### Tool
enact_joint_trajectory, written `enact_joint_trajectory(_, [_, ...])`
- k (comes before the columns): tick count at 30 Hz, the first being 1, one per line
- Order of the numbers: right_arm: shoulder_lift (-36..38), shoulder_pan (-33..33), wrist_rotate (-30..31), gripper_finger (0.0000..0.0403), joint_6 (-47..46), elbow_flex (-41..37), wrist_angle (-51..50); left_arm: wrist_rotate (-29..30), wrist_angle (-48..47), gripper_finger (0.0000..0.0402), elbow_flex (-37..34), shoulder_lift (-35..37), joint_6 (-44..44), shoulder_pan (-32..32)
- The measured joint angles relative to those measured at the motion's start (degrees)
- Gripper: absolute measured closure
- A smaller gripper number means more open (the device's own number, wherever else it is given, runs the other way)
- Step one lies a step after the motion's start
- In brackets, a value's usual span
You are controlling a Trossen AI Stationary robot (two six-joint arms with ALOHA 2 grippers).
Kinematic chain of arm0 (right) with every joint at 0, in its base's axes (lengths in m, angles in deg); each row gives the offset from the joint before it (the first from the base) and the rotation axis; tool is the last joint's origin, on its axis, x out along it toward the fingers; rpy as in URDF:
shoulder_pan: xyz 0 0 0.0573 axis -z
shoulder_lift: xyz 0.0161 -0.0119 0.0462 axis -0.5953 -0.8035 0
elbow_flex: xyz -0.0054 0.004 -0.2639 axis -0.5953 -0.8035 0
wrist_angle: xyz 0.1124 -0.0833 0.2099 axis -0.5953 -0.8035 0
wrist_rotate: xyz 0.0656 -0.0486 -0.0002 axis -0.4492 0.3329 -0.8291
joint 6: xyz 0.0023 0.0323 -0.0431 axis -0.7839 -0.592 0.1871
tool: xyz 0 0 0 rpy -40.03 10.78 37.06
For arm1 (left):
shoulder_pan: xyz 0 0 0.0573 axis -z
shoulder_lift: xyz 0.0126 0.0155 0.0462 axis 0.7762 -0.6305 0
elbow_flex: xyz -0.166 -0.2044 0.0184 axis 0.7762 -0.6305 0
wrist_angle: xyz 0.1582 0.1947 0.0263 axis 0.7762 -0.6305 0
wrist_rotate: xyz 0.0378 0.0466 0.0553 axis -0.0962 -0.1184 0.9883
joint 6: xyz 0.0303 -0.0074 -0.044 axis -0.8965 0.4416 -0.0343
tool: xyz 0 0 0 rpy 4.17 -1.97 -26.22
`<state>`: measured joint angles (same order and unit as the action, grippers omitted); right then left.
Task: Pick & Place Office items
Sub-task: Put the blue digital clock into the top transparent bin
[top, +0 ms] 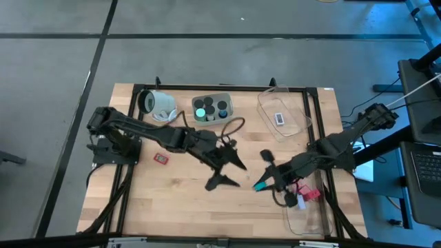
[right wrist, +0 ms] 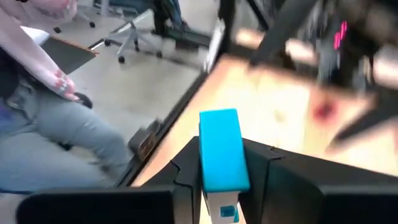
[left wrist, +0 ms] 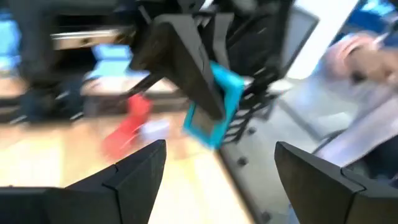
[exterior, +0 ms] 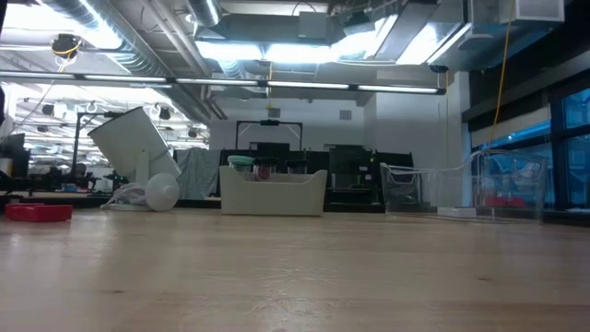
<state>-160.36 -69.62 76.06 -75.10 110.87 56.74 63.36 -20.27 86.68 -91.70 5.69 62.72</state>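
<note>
Now the teal rectangular plastic block (right wrist: 222,163) sits pinched upright in the right end effector (top: 263,184), jaws closed on its sides, hanging over the right-centre of the wooden desk (top: 179,200). Across from it, the left end effector (top: 229,172) stands with its fingers (left wrist: 134,174) spread wide and nothing between them, just left of the block, looking every bit like one side of a handover. My read: the right arm should carry it to the clear plastic tray (top: 310,217) at the near right edge, keep it level, and lower before letting go so it doesn't bounce out. The left arm ought to back off first; those two are close. The block itself is bright teal, smooth, with a pale label end showing low between the fingers. Farther out, a flat red block (top: 161,159) lies at left, and a grey tray (top: 212,109) of round caps sits at the far side.
</note>
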Motion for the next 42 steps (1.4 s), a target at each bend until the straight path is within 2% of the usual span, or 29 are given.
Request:
enact_joint_trajectory(4, [3.99, 0.05, 2.85, 0.0339, -10.59, 0.0, -13.88, 6.52, -12.33, 0.0106, 0.0, 3.48, -1.65, -1.72])
enact_joint_trajectory(9, [6.66, 0.83, 15.03, 0.034, -22.93, 0.0, -34.28, 20.56, -28.3, 0.0107, 0.0, 5.68, 3.81, -2.46])
enact_joint_trajectory(13, [6.79, 6.21, 24.25, 0.034, -31.32, 0.0, -46.78, 26.73, -39.32, 0.0107, 0.0, 5.79, 11.55, -2.47])
enact_joint_trajectory(16, [6.77, 13.04, 26.8, 0.034, -35.89, 0.0, -51.95, 28.07, -46.72, 0.0107, 0.0, 5.79, 17.97, -2.26])
enact_joint_trajectory(23, [6.45, 35.17, 20.81, 0.0339, -33.77, -0.57, -49.09, 31.78, -59.47, 0.0107, 0.0, 5.79, 29.2, 0.62])
enact_joint_trajectory(31, [6.31, 56.92, 12.41, 0.0339, -28.49, -8.74, -37.82, 35.21, -66.67, 0.0107, 0.0, 5.79, 36.57, 4.9])
enact_joint_trajectory(36, [6.29, 64.72, 6.17, 0.0339, -29.73, -14.76, -31.4, 36.04, -68.71, 0.0107, 0.0, 5.79, 38.67, 6.69])
enact_joint_trajectory(42, [5.88, 69.06, 2.54, 0.0339, -30.07, -19.28, -27.44, 38.03, -68.97, 0.0107, 0.0, 5.79, 38.91, 7.73])
